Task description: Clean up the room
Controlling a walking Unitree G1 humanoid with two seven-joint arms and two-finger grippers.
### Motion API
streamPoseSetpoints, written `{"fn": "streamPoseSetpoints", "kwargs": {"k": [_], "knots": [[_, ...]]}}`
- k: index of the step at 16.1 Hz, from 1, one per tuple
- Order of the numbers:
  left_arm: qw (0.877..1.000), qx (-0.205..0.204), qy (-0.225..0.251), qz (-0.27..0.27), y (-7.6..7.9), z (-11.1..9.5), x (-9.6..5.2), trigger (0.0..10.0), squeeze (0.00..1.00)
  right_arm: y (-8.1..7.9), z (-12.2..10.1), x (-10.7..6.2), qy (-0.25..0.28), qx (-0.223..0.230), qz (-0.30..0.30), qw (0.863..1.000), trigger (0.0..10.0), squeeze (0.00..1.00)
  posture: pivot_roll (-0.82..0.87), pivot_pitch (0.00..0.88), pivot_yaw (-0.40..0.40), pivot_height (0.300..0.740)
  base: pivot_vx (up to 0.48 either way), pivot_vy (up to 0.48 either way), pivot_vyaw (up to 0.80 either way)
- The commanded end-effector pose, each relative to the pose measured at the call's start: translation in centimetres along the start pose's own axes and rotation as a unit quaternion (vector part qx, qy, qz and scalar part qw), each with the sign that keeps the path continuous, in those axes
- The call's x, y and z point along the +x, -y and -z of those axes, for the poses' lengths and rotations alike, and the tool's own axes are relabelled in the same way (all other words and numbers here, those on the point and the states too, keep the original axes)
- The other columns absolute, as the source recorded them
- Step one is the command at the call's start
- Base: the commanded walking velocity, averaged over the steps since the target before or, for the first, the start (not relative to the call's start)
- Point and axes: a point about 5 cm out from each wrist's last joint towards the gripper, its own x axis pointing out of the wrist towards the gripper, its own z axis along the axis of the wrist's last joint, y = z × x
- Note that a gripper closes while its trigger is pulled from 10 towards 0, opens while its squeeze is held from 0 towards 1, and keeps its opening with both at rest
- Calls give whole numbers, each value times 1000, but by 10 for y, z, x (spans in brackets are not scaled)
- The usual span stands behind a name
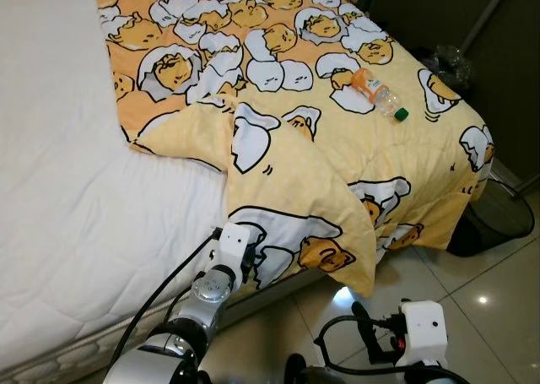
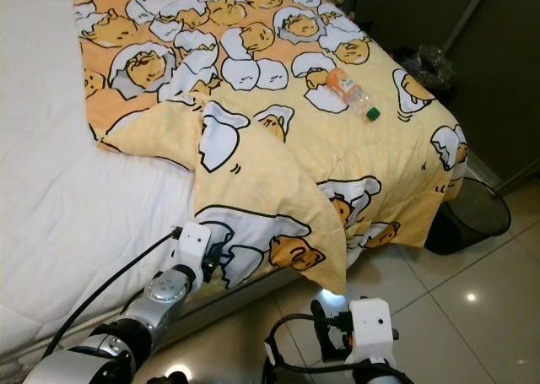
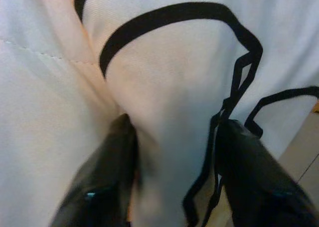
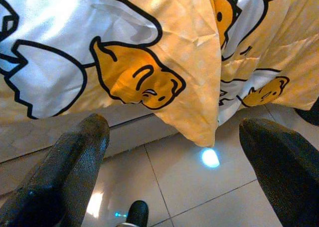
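**Left end effector pinches the duvet's hanging edge**

The left end effector (image 3: pixel 172 177) has its two black fingers (image 3: pixel 102 182) clamped on a soft ridge of the duvet (image 1: pixel 287 156), pinched where the cloth droops over the near side of the bed (image 1: pixel 76 215). That grip probably serves to pull the folded-back flap flat. The right end effector (image 4: pixel 174 157) hangs low over the glossy tiled floor (image 1: pixel 472 291), its fingers spread wide apart and holding nothing, just below the duvet's dangling yellow corner.

The duvet is thin quilted cotton, yellow with white eggshell cartoons outlined in black, creased into a peaked fold near the middle. Left of it lies bare white quilted mattress. Farther off, a clear plastic bottle (image 1: pixel 377 95) with an orange label and green cap lies on its side. A dark mesh wastebasket (image 1: pixel 498 219) stands on the floor at the right.
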Motion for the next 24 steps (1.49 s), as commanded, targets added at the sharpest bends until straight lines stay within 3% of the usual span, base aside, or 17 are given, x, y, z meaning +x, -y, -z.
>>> {"fn": "streamPoseSetpoints", "kwargs": {"k": [1,3,6,12,13,15,16,18,21,22,24], "knots": [[999,19,-47,13,3,19,-4,0,0,4,4,0,-6,-1,15,1000,10000,0,-145,193,-39,740,0,0,0],[998,41,-54,16,0,21,-5,0,0,5,3,5,-1,1,20,1000,10000,0,-136,185,-27,740,0,0,0],[999,8,-29,16,-1,12,-3,0,0,10,2,9,3,2,32,999,10000,0,-132,186,-33,740,0,0,0],[998,35,-33,29,1,14,-3,0,0,19,0,16,8,-9,33,999,10000,0,-114,136,-34,740,0,0,0],[998,42,-42,30,-2,19,-5,10000,0,19,-2,22,14,-9,34,999,10000,0,-98,106,-17,740,0,0,0],[997,43,-48,43,-4,23,-7,10000,0,19,-3,28,19,-7,36,999,10000,0,-89,89,-6,740,0,0,0],[994,79,-43,69,-4,27,-9,10000,0,17,-5,33,25,-3,37,999,10000,0,-75,67,7,740,0,0,0],[990,93,-31,106,-1,27,-11,10000,0,15,-6,36,28,-1,36,999,10000,0,-65,55,14,740,0,0,0],[967,136,-15,215,14,30,-16,10000,0,8,-9,36,41,10,-5,999,10000,0,-50,42,12,740,0,0,0],[963,140,-24,231,16,33,-18,10000,0,7,-5,31,35,5,-20,999,10000,0,-53,44,8,740,0,0,0],[965,142,-32,218,15,35,-18,10000,0,12,2,27,24,-1,-13,1000,10000,0,-58,50,7,740,0,0,0]]}}
